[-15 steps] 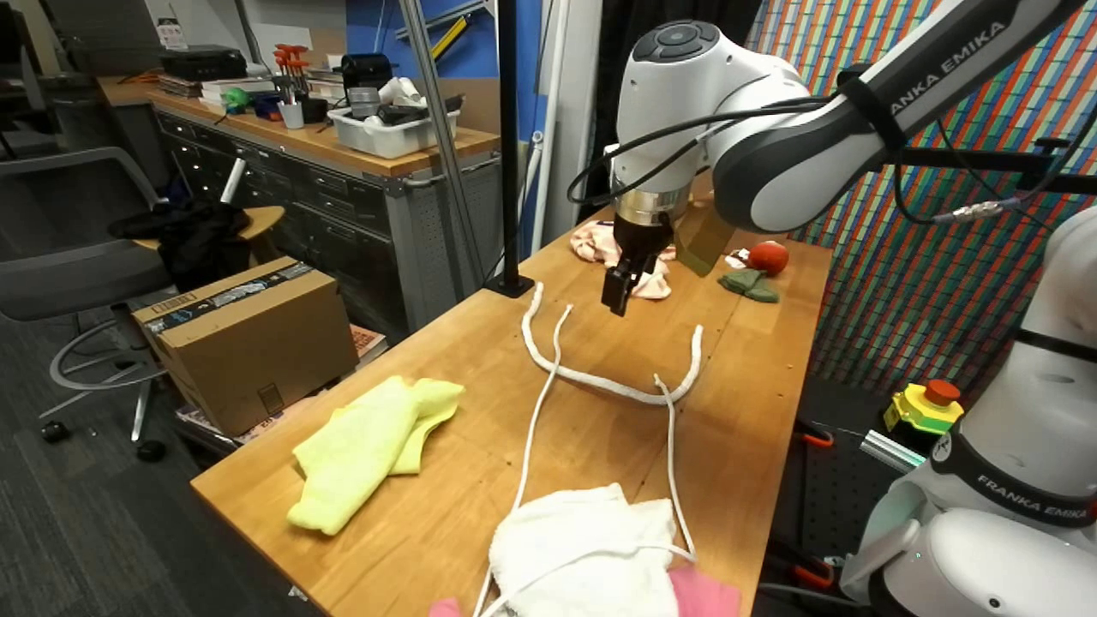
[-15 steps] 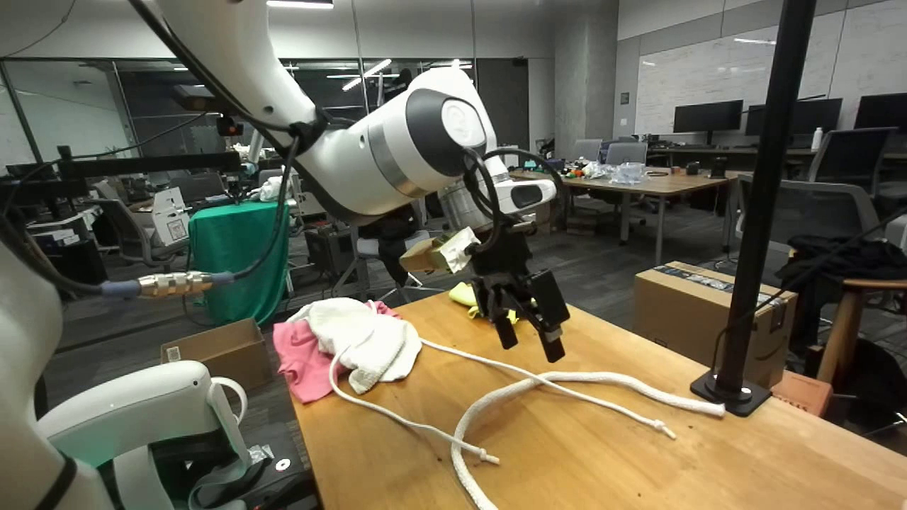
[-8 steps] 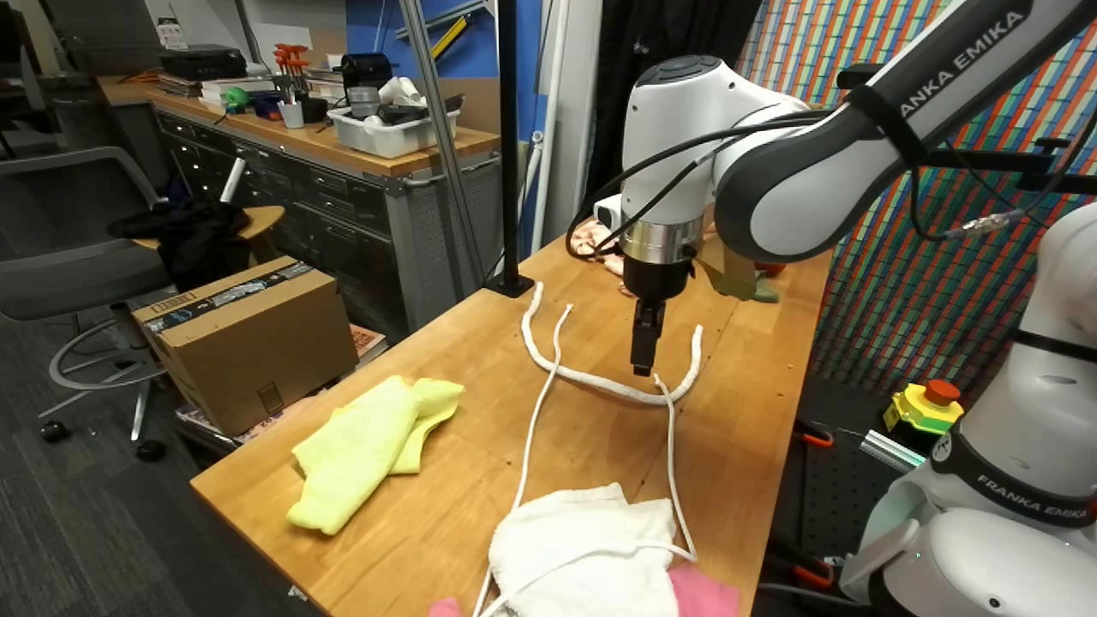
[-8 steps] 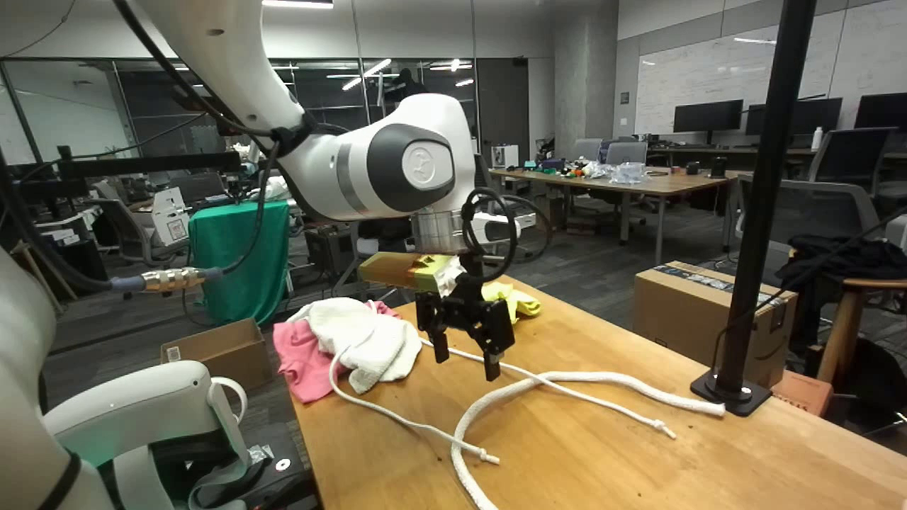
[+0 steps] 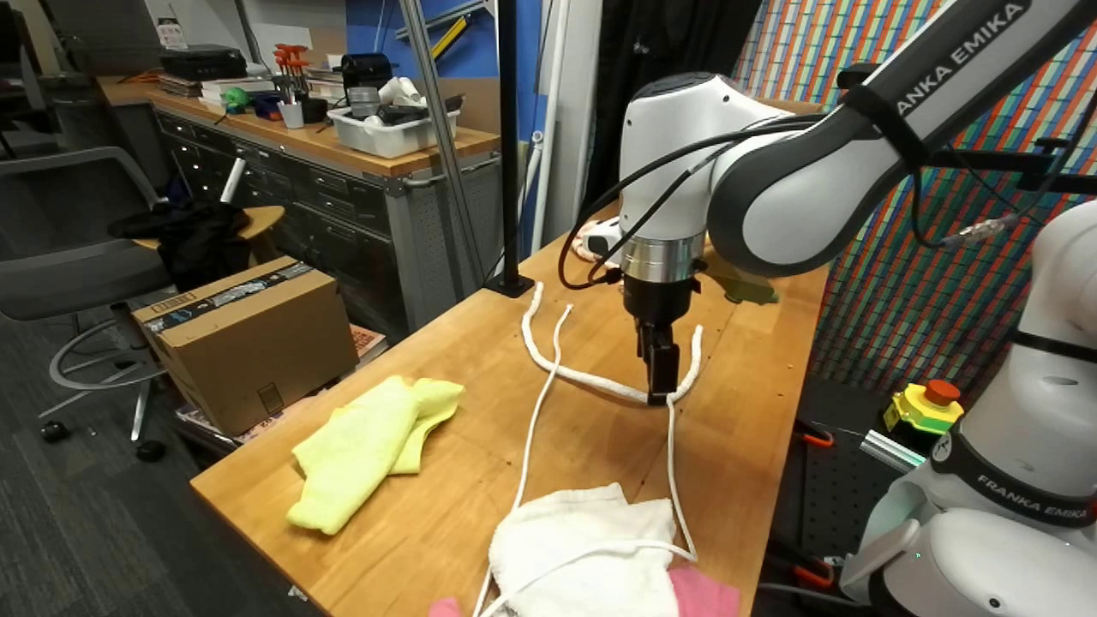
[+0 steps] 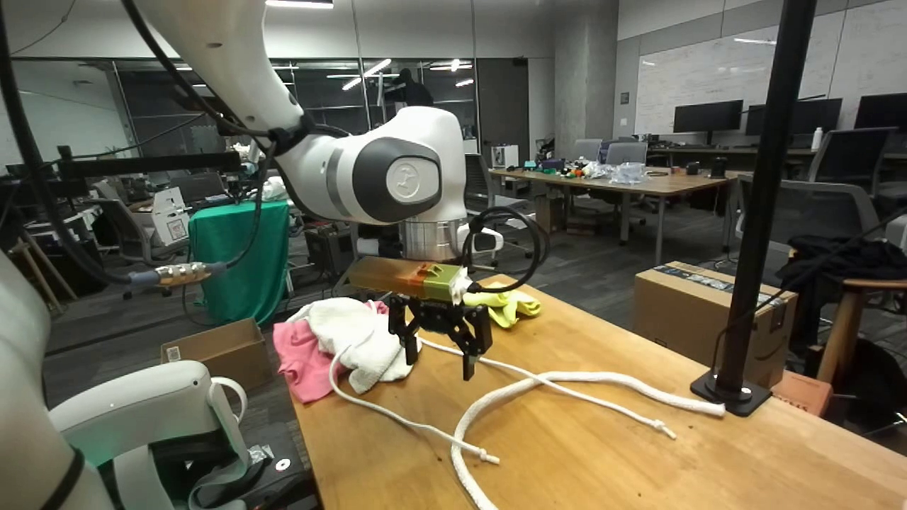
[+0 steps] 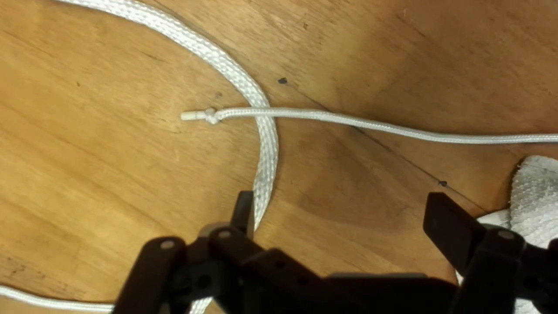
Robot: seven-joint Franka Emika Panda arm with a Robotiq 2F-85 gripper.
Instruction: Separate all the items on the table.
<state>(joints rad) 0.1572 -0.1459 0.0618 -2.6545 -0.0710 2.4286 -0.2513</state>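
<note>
A long light-wood surface (image 5: 600,446) runs through both exterior views. Over it bends a white-and-dark arm (image 5: 776,236); "ANKA EMIKA" can be read on its upper link, the letters before that hidden, and a black band (image 5: 1028,497) near the base reads "FRANKA EMIKA". A brown cardboard box (image 5: 266,351) stands beside the surface; the print on its dark tape (image 5: 236,296) is too small to read.

A white cloth (image 5: 583,523) lies on pink fabric (image 6: 305,365), and a yellow cloth (image 5: 373,454) lies crumpled, apart from both. In an exterior view a pale pink cloth (image 5: 584,245) shows partly behind the arm. A thick white rope (image 7: 205,50) curves across the surface, and a thin white cord (image 7: 392,129) crosses over it in two places. The jaws stand wide apart, released, over the rope; I cannot tell whether they touch it. Smallest are a green thing (image 5: 765,296), partly hidden by the arm, and the cord's knotted tip (image 7: 212,116), just past the rope.
</note>
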